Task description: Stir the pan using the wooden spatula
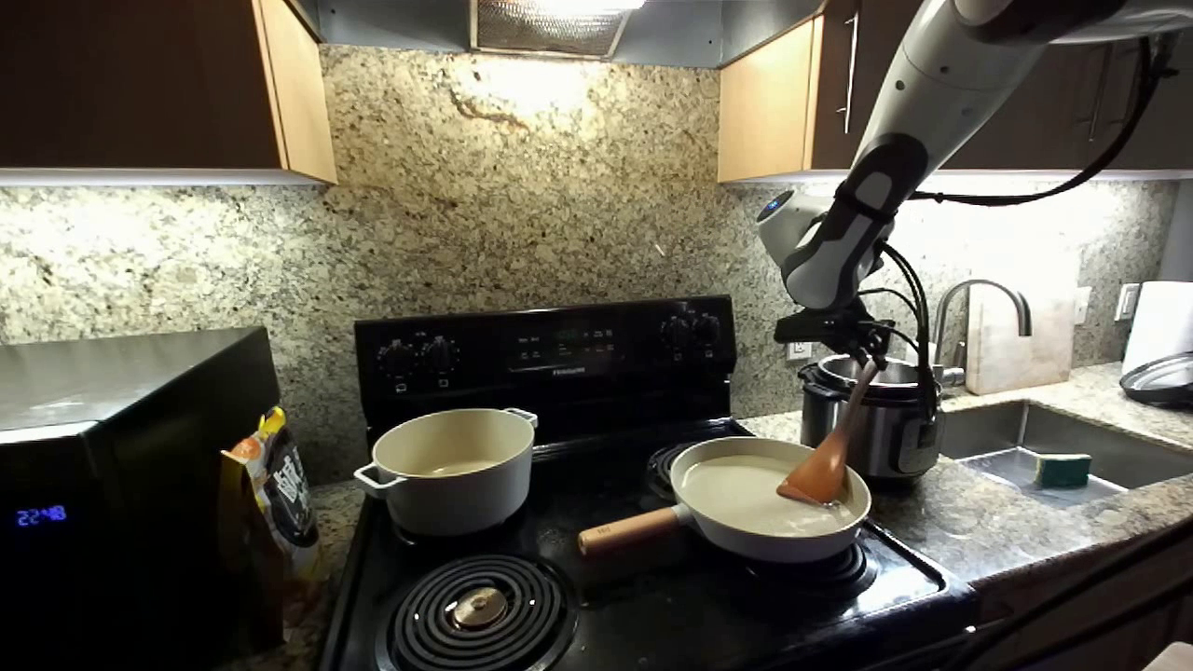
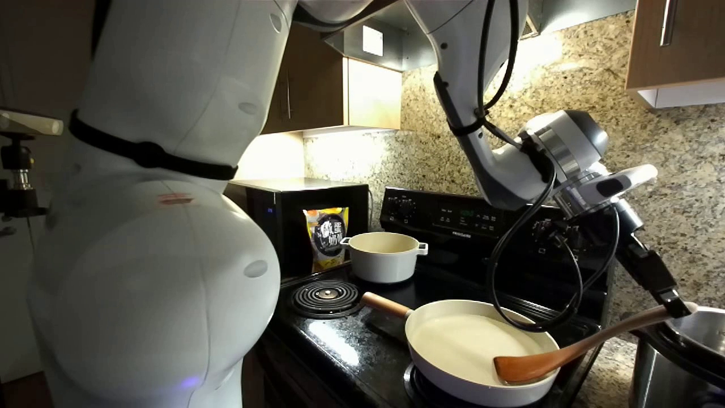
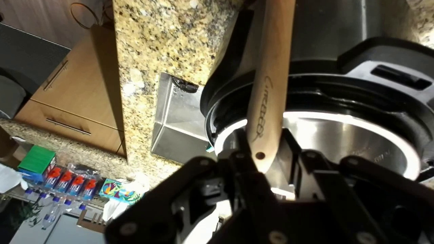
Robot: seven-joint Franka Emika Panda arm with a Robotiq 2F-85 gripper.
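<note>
cooker [image 1: 885, 447]: below the claw [image 3: 266, 140]; leave clearance over its rim.

pan [image 1: 736, 499]: on a burner [image 1: 839, 573], nothing seen bracing it; slow, light circles inside the wall, as a hard push would likely slide it.

claw: clamped on the spatula [image 2: 583, 345] near its handle end; far from the blade, so the grip may twist.

spatula: tilted over the rim, blade inside the pan; best swept low.

hard to make out: burner, mostly under the pan; blade, outside the wrist view; its contact with the pan floor, uncertain.
</note>
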